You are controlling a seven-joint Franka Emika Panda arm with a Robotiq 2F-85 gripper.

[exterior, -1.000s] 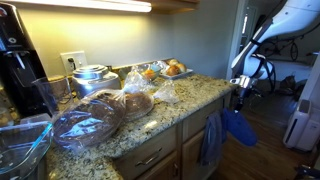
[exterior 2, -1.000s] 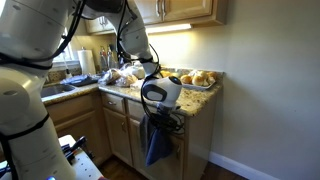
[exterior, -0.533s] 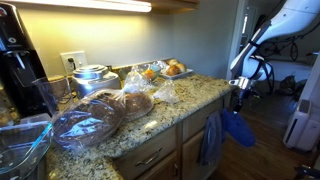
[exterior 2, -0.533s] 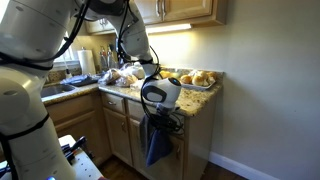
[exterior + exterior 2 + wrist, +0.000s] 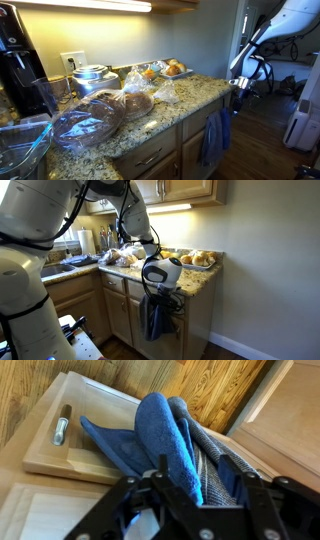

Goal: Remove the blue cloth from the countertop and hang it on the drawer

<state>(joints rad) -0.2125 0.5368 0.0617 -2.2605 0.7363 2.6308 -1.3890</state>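
In the wrist view the blue cloth (image 5: 158, 430) hangs in front of the cabinet door, next to a duller grey-blue towel (image 5: 203, 448). My gripper (image 5: 195, 462) hangs just over both, jaws apart, with the folds between them and the blue fold brushing the left finger. In both exterior views the gripper (image 5: 238, 95) (image 5: 160, 298) sits at the end of the countertop (image 5: 190, 100) (image 5: 196, 280), in front of the cabinet. Cloth hangs straight down the cabinet front (image 5: 212, 138) (image 5: 155, 320); there I cannot tell the two cloths apart.
A tray of bread rolls (image 5: 172, 69) (image 5: 200, 258) stands at the counter's end. Bagged bread (image 5: 95, 120), a metal pot (image 5: 92, 76) and a coffee machine (image 5: 18, 60) crowd the counter. The drawer's handle (image 5: 62, 430) is to the left. Wooden floor (image 5: 205, 385) lies below.
The jaws have come apart. The bright blue cloth that hung out from the gripper now drops flat against the cabinet front. The arm has hardly moved.
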